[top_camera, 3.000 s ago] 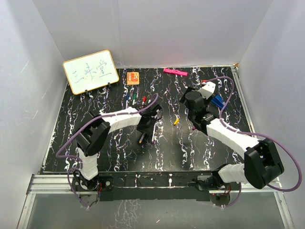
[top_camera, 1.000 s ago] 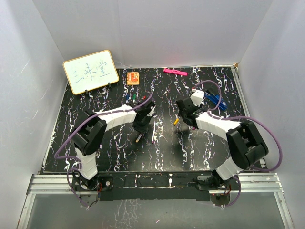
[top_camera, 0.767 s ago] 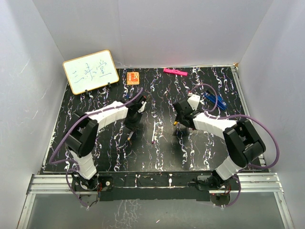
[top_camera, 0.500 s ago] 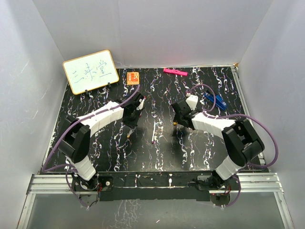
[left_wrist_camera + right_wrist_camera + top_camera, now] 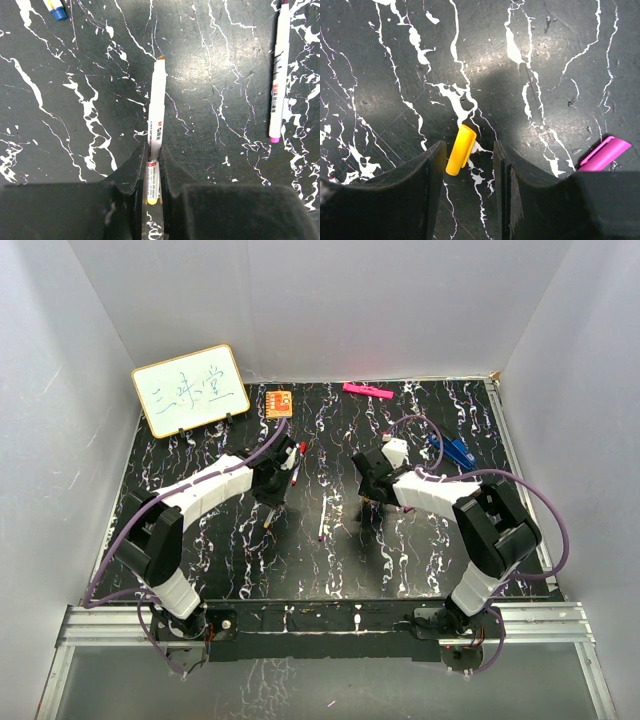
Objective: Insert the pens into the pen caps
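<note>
The left tool (image 5: pixel 153 155) is pressed together on a white pen (image 5: pixel 156 107), pinching it near its yellow end; the barrel sticks out ahead of the fingers with its brownish-orange tip uncapped, above the black marbled table (image 5: pixel 75 150); whether the tip touches the table I cannot tell. In the left wrist view a second pen (image 5: pixel 277 75) with a purple end lies flat on the table, well apart from the held one; a blue-ended pen (image 5: pixel 54 7) shows in the top corner, cut off by the edge.

The right tool (image 5: pixel 468 167) is spread, with one finger on either side of a yellow cap (image 5: pixel 461 149) that lies tilted on the table; the cap's lower end is just beside one finger, and a gap shows between its upper end and the other; nothing is pinched. A pink cap (image 5: pixel 605 154) lies off to one side, partly hidden behind the tool's body.

From above, both tools are near the middle of the table with the second pen lying between them; a few more pens (image 5: pixel 300 452) lie just behind the left tool. A whiteboard (image 5: pixel 190 390), a small orange block (image 5: pixel 279 402) and a pink bar (image 5: pixel 366 391) sit along the far edge; a blue clip (image 5: pixel 455 452) lies towards the right side.
</note>
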`<state>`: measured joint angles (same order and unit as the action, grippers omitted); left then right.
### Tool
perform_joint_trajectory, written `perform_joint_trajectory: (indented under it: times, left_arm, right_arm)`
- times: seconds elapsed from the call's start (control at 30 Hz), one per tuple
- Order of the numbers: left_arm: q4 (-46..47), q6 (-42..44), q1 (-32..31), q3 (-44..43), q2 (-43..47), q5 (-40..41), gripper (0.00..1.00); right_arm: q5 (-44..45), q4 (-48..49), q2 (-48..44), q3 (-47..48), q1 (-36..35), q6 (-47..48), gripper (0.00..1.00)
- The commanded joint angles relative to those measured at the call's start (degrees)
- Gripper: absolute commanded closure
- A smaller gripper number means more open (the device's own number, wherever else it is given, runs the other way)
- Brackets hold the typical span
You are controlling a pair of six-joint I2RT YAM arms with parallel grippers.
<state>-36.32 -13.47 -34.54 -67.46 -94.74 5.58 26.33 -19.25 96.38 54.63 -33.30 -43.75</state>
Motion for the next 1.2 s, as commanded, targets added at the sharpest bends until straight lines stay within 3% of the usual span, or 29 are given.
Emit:
perform_joint_trajectory:
  times: [0.0, 0.7, 1.17]
  left_arm:
    - [0.11, -0.43, 0.61, 0.69, 2.89, 0.71, 1.0]
    - [1.39, 0.38, 1.51, 1.0, 2.48, 0.28, 1.0]
    - [0.81, 0.38, 1.88, 0.5, 3.28, 0.87, 1.0]
  right_arm:
    - [0.52, 0.54, 0.88, 3.09, -0.77, -0.75, 0.6]
    - [-1.87, -2.24, 7.55, 5.77, -2.63, -0.81, 0.68]
    - [-5.66, -9.55, 8.86, 5.04, -3.2, 1.6, 0.95]
